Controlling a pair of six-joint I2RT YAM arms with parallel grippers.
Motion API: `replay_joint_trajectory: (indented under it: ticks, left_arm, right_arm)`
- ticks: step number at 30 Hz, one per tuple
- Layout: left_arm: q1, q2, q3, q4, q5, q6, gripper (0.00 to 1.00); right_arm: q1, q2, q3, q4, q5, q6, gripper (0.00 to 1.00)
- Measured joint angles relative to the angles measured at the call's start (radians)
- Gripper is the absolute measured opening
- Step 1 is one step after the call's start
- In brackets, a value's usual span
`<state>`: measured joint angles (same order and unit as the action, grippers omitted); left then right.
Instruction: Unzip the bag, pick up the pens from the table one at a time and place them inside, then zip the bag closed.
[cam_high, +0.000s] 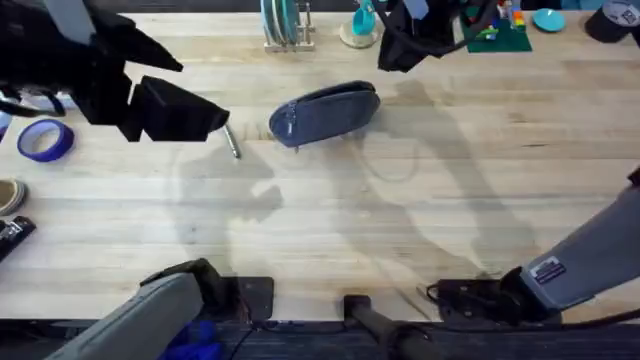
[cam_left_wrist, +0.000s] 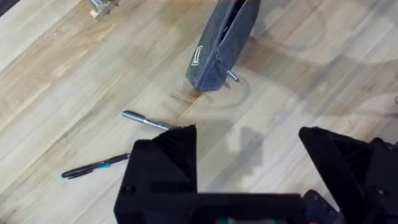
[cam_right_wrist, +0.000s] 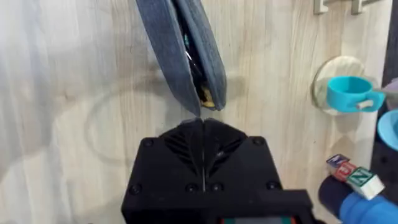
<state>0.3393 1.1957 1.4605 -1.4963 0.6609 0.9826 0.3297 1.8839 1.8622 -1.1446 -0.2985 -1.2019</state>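
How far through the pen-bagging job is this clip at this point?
Partway. The bag is unzipped, gaping, with something already inside. The right gripper is shut at the bag's end, seemingly holding it. The left gripper hangs open above the table, where a silvery pen and a dark pen lie loose. Left to do: both of these pens, then zipping.
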Motion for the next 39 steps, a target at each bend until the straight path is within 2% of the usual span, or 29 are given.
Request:
replay_joint_trajectory:
  ticks: [14,31,39]
  left_arm:
    - [0.0,0.0,0.0,0.0,0.0,0.0,0.995]
    - [0.0,0.0,0.0,0.0,0.0,-0.003,0.995]
    - [0.0,0.0,0.0,0.0,0.0,-0.003,0.995]
  right_arm:
    - [0.0,0.0,0.0,0.002,-0.001,-0.153,0.03]
    - [0.014,0.002,0.0,0.023,-0.004,-0.168,0.03]
    - [0.014,0.053,0.002,0.036,-0.048,-0.168,0.031]
